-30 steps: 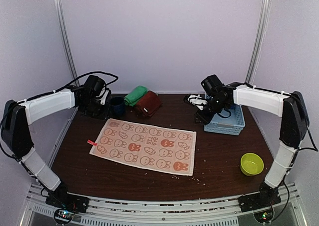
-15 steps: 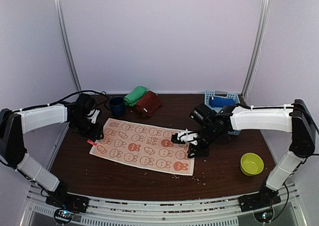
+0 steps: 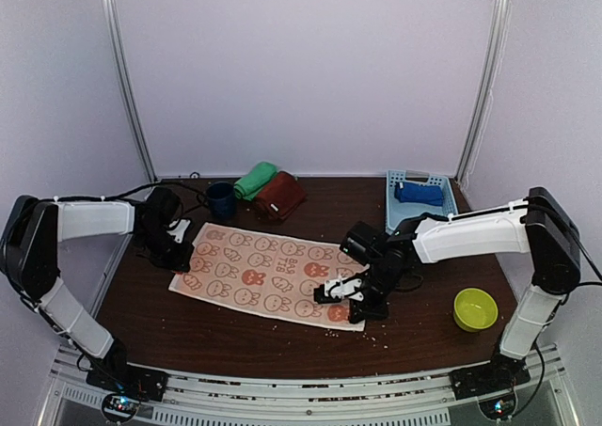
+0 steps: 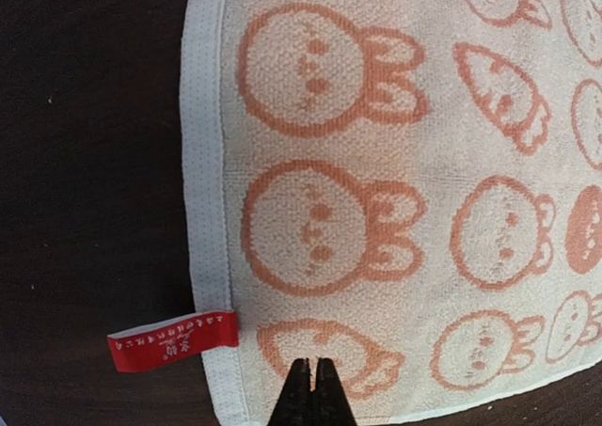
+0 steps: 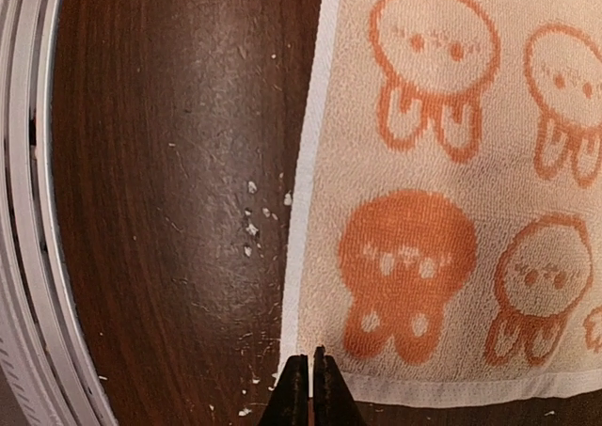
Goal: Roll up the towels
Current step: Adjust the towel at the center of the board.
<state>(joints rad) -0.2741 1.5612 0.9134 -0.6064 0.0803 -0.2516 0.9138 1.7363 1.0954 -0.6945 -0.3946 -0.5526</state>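
The white towel with orange bunny print point(image 3: 273, 276) lies spread flat in the middle of the table. My left gripper point(image 3: 179, 255) is shut, its tips point(image 4: 312, 365) over the towel's point(image 4: 395, 163) near left corner beside a red tag point(image 4: 172, 339). My right gripper point(image 3: 353, 311) is shut too, its tips point(image 5: 311, 355) at the front right corner of the towel point(image 5: 451, 181), just inside the white hem. No cloth is lifted. A green rolled towel point(image 3: 254, 180) and a maroon one point(image 3: 279, 196) lie at the back. A blue towel point(image 3: 419, 193) sits in the basket.
A navy mug point(image 3: 221, 200) stands beside the green roll. The pale blue basket point(image 3: 393, 217) is at the back right. A yellow-green bowl point(image 3: 475, 308) sits at the front right. Crumbs point(image 5: 249, 228) dot the wood next to the towel's right edge.
Both arms came down from the back of the table to the towel's front corners. The right arm swung across the towel from the basket side. Both grippers went from open to shut.
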